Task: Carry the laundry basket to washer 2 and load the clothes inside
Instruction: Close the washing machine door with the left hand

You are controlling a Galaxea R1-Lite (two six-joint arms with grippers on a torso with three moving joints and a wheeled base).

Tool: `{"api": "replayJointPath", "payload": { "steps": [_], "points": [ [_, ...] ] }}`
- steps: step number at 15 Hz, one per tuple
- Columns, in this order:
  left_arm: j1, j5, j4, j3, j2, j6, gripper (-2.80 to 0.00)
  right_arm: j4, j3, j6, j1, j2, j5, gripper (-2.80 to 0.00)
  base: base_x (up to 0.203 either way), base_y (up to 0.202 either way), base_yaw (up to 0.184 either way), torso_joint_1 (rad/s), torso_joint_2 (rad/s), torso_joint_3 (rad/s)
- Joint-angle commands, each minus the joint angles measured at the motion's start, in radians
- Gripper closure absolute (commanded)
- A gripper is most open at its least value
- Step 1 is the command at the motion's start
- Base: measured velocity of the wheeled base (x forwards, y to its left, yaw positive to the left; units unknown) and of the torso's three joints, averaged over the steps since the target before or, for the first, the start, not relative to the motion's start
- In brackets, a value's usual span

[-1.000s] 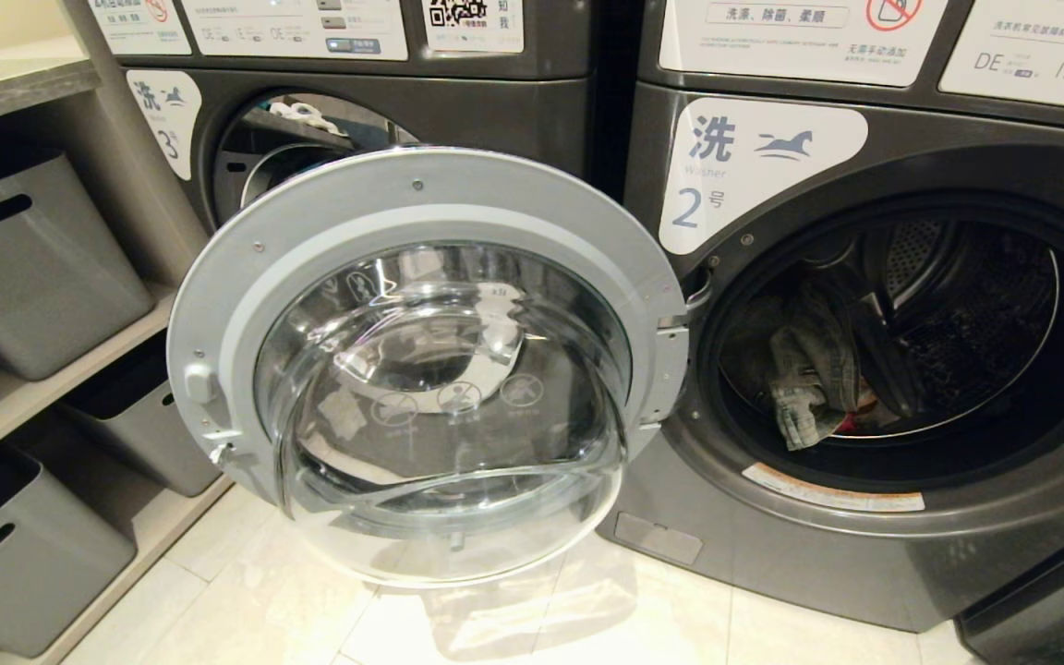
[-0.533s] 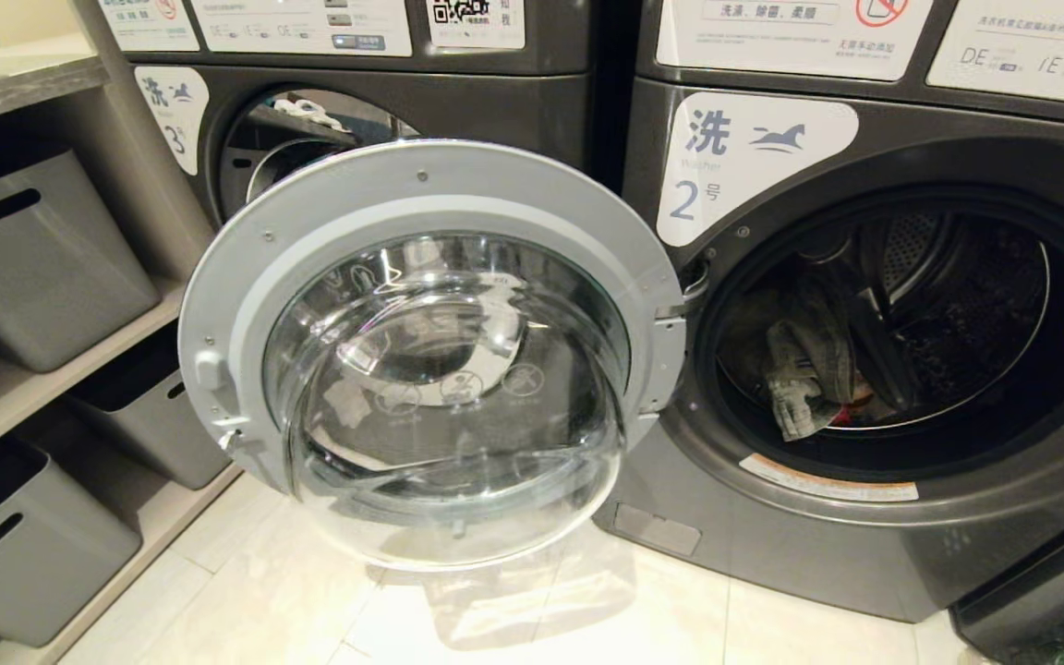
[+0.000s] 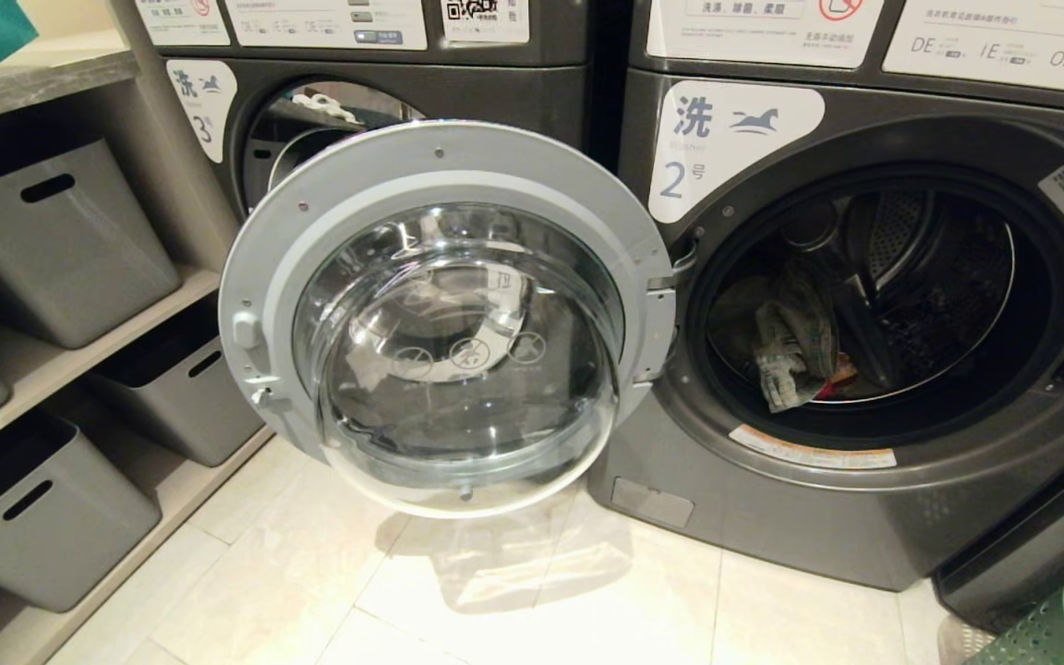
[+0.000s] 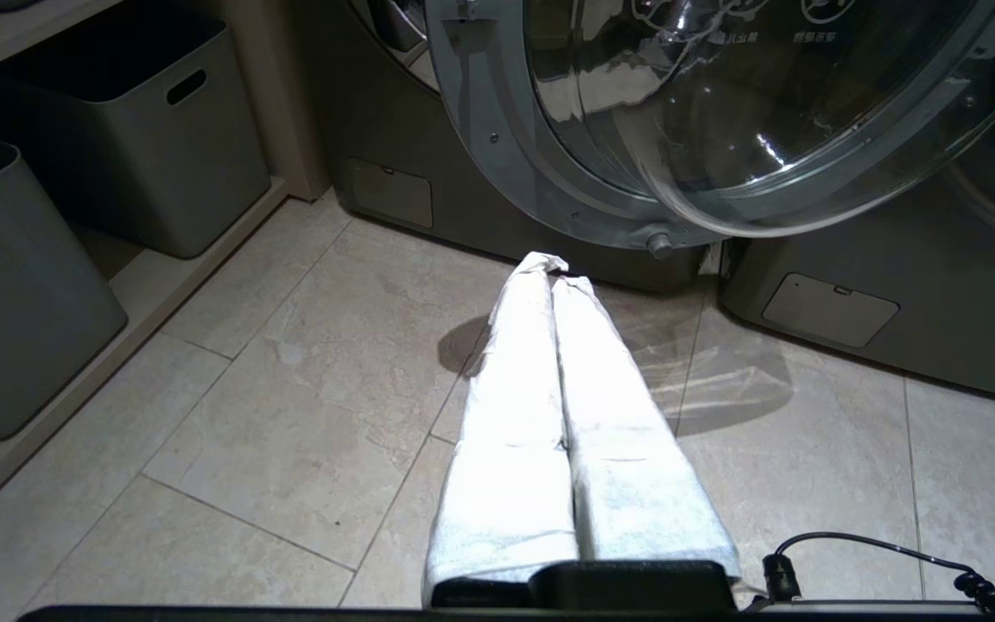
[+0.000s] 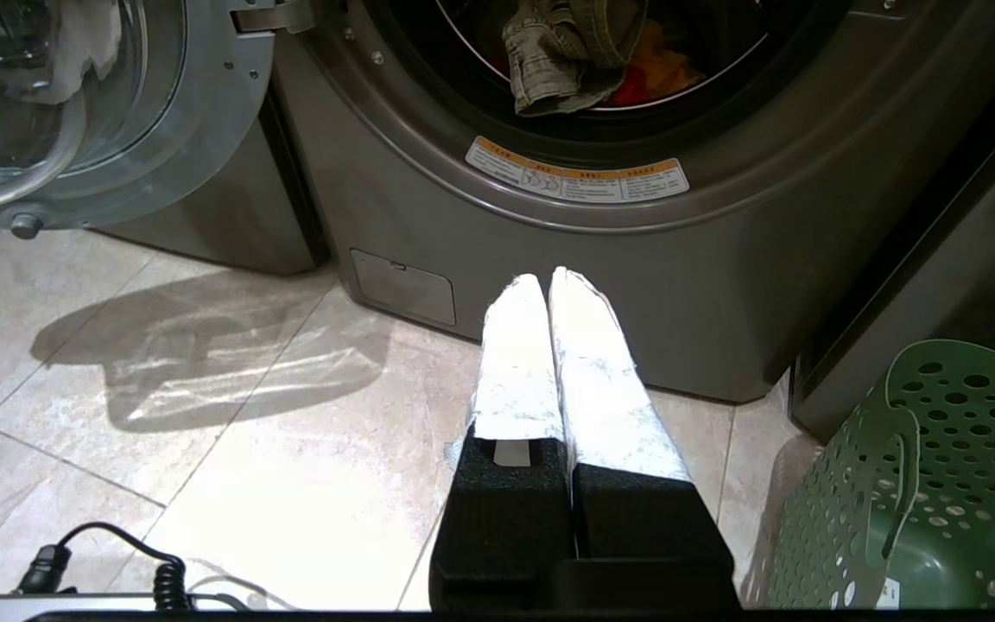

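The clothes (image 3: 795,356) lie in washer 2 (image 3: 864,305), near the drum's lip at seven o'clock. Both hands, left hand (image 4: 554,272) and right hand (image 5: 549,281), hang pressed together, empty. The jeans could slide out or snag the door (image 3: 444,314) on closing.

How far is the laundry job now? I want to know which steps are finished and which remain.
Loading looks done: the clothes, jeans over red and yellow garments, lie inside the drum of washer 2. The laundry basket stands on the floor to the washer's right. Nothing is in hand: the left end effector and right end effector are shut and empty, low over the tiles. The door is open; closing it may remain.
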Motion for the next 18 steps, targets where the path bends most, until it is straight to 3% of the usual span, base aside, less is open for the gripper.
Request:
{"api": "replayJointPath", "payload": {
  "steps": [1, 7, 15, 18],
  "points": [
    [0.000, 0.000, 0.000, 0.011, 0.000, -0.001, 0.00, 0.000, 0.000, -0.007, 0.000, 0.001, 0.001, 0.00, 0.000, 0.000, 0.000, 0.000, 0.00, 0.000],
    [0.000, -0.001, -0.001, 0.011, 0.001, 0.000, 0.00, 0.001, 0.000, -0.002, 0.000, 0.001, 0.000, 0.00, 0.002, 0.000, -0.011, 0.001, 0.00, 0.001],
    [0.000, -0.001, 0.000, 0.011, 0.001, 0.000, 0.00, 0.001, 0.000, -0.002, 0.000, 0.001, 0.000, 0.00, 0.000, 0.007, -0.160, 0.002, 0.00, 0.002],
    [0.000, 0.000, 0.000, 0.011, 0.001, 0.000, 0.00, 0.001, 0.000, -0.002, 0.000, 0.001, 0.000, 0.00, 0.001, 0.001, -0.051, 0.002, 0.00, 0.002]
  ]
}}
